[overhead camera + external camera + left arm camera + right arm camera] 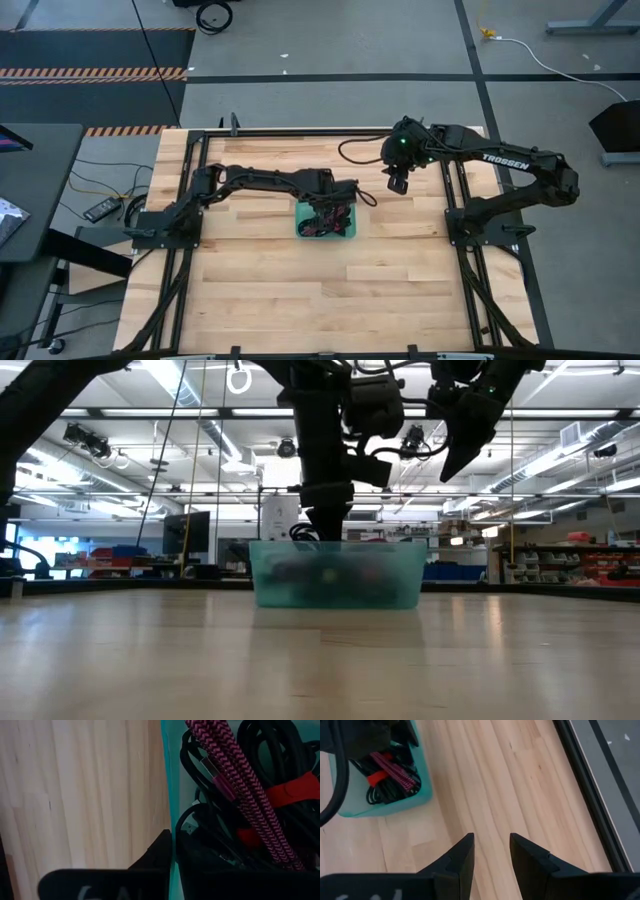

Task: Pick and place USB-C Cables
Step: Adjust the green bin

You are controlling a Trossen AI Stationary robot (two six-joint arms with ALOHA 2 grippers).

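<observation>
A teal tray [326, 234] stands flat on the middle of the wooden table and holds several coiled cables [322, 220]. Most are black with red ties, and one is braided maroon [235, 785]. My left gripper [340, 203] reaches down from the left onto the tray's far part [325, 525]. Its fingers stand close together astride the tray's wall [168, 780]. My right gripper [398, 183] hangs raised above bare table to the far right of the tray [455, 455]. It is open and holds nothing [491, 845]. The tray and cables [395, 770] show in its wrist view. My left gripper has the teal tray's upright wall [173, 827] between its two fingers. One finger [156, 851] is outside over the wood. The other is inside among the black cables, where its outline is hard to tell. It comes from above, pointing down. The tray rests on the table.
Black frame rails run along the table's left, right and far sides [455, 190]. Bare wood lies in front of the tray [320, 300] and to its right [520, 780]. Beyond the table are floor, cords and shelving.
</observation>
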